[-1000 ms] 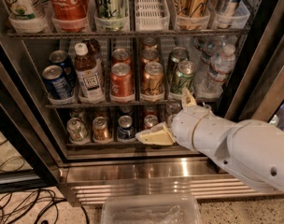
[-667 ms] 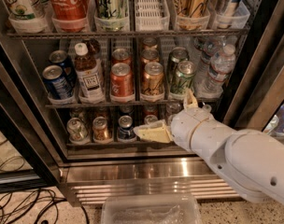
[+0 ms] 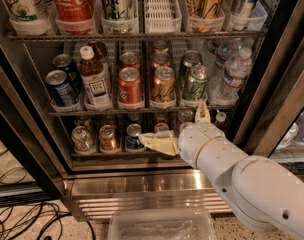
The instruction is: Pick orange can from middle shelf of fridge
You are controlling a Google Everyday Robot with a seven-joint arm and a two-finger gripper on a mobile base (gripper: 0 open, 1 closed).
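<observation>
The orange can (image 3: 163, 86) stands upright at the front of its lane on the middle shelf (image 3: 92, 112) of the fridge (image 3: 142, 185), between a redder can and a green can. A second similar can (image 3: 160, 62) stands behind it. My gripper (image 3: 179, 128) is open and empty, with one cream finger (image 3: 157, 143) pointing left and the other (image 3: 202, 113) pointing up. It hangs in front of the bottom rack, below and slightly right of the orange can, not touching it.
On the middle shelf: blue cans (image 3: 59, 87), a tea bottle (image 3: 94, 79), a red can (image 3: 130, 87), a green can (image 3: 196, 83), water bottles (image 3: 234, 74). Tall cans (image 3: 74, 1) fill the top rack. Small cans (image 3: 108, 138) sit below. A clear bin (image 3: 162, 225) and cables (image 3: 22, 219) lie on the floor.
My gripper has turned slightly. The fingers stay spread, and no can has moved.
</observation>
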